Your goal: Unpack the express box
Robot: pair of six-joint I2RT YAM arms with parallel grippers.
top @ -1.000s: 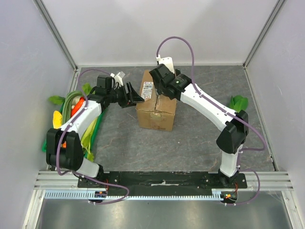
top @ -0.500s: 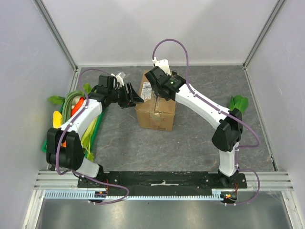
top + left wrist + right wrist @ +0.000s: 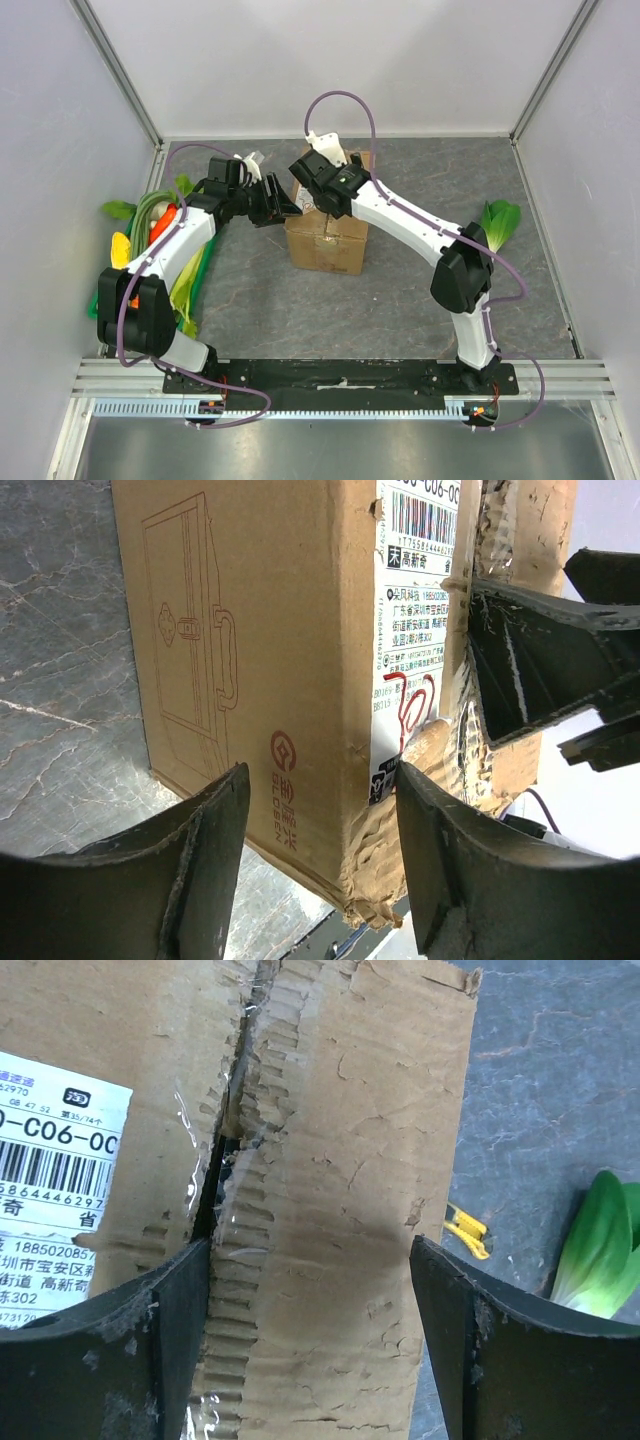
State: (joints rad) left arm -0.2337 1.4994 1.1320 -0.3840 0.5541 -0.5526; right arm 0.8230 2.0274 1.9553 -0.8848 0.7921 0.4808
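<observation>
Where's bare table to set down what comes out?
Free: table strip between the express box and the arm bases; back-right corner behind the leafy green. Crowded: left edge, vegetable pile by the left arm.

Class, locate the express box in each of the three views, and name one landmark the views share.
Top external: express box at the centre of the table.
Left wrist: fills the upper middle.
Right wrist: fills left and centre.
Shared landmark: its white shipping label, in both wrist views.
</observation>
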